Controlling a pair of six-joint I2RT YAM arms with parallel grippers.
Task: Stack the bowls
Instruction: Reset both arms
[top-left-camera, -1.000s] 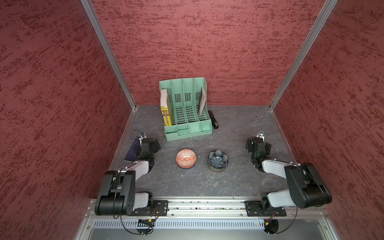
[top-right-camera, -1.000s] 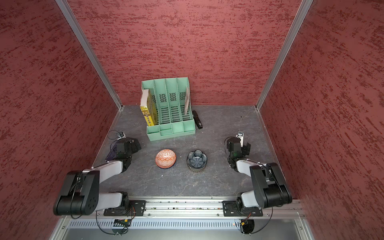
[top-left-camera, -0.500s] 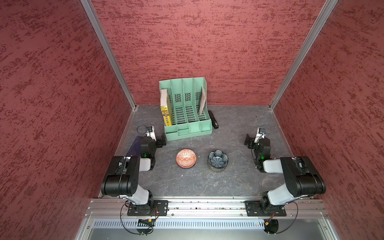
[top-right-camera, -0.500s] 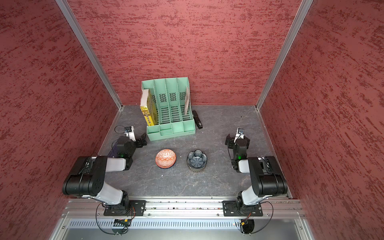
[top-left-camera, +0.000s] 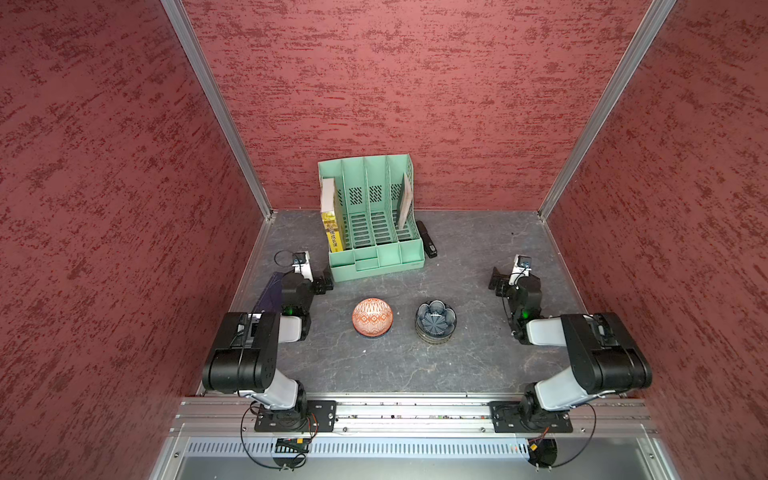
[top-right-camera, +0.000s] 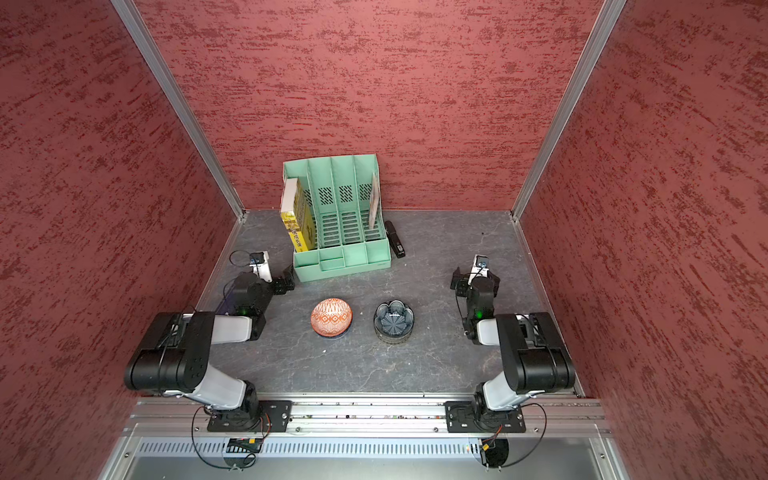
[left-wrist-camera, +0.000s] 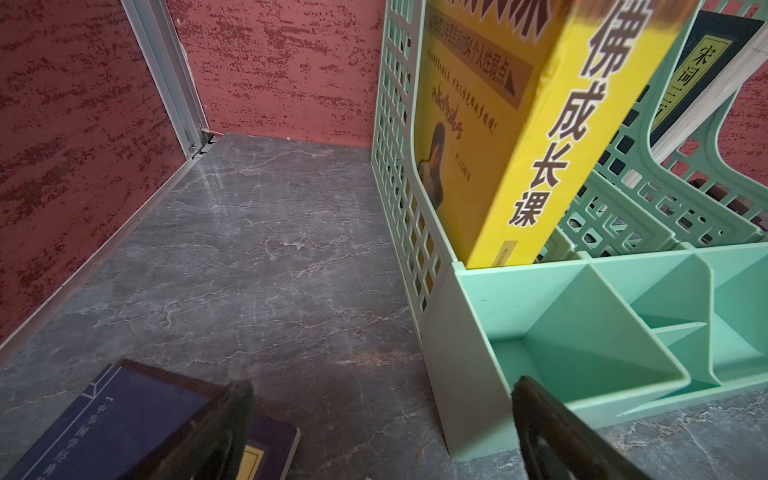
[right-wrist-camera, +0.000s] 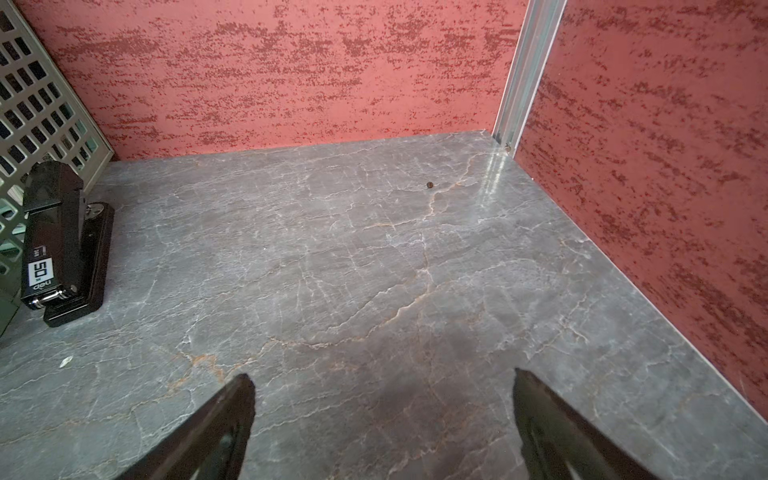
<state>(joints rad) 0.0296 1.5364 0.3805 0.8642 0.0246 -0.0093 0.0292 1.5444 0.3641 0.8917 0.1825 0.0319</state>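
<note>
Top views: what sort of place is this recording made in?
Probably a lab robot cell staged as a desk: red panel walls in aluminium framing, left arm and right arm bolted to a front rail, and a green file organiser and stapler on a marble-look tabletop.

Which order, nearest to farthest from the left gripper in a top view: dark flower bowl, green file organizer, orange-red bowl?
From the left gripper:
1. green file organizer, right beside it, toward the back.
2. orange-red bowl, mid-table.
3. dark flower bowl, farther right.
</note>
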